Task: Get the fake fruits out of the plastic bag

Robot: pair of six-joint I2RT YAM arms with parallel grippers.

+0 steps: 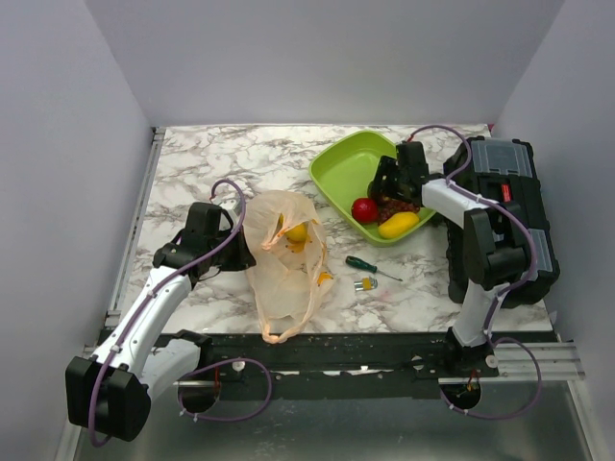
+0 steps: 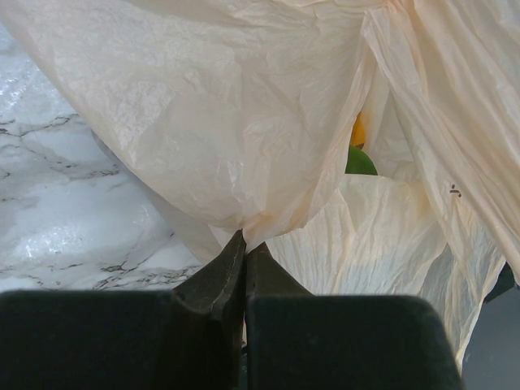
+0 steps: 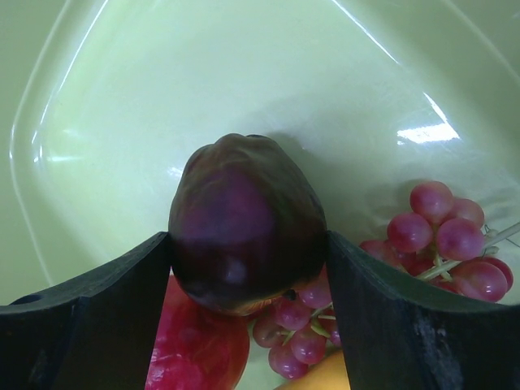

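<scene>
Pinching plastic bag [image 1: 279, 279] at left edge w/ left pincer [image 2: 244, 244], clenched, arm reaching fwd-right. Lying on table [image 1: 192, 163], long axis near-far, handle loop at near end, yellow fruit [image 1: 298, 232] inside. Straddling plum [image 3: 244, 236] w/ open right pincer [image 3: 248, 260], angled down over green tray [image 3: 162, 97].

Your left arm [image 1: 144, 317], lower left of the overhead frame, is built of white tubular links joined by blocky black joint housings. Your right arm [image 1: 471, 312], lower right, matches it: white links and large black housings. Thin purple cables [image 1: 437, 128] run along both arms and form loops at the bases on the bottom edge. The left gripper [image 2: 245, 248], bottom centre of its wrist view, has matte black wedge-shaped fingers on a flat black body. The right gripper [image 3: 248, 244] has broad matte black fingers [image 3: 106, 301] with curved inner faces. You will note pale scuffing at lower right.
</scene>
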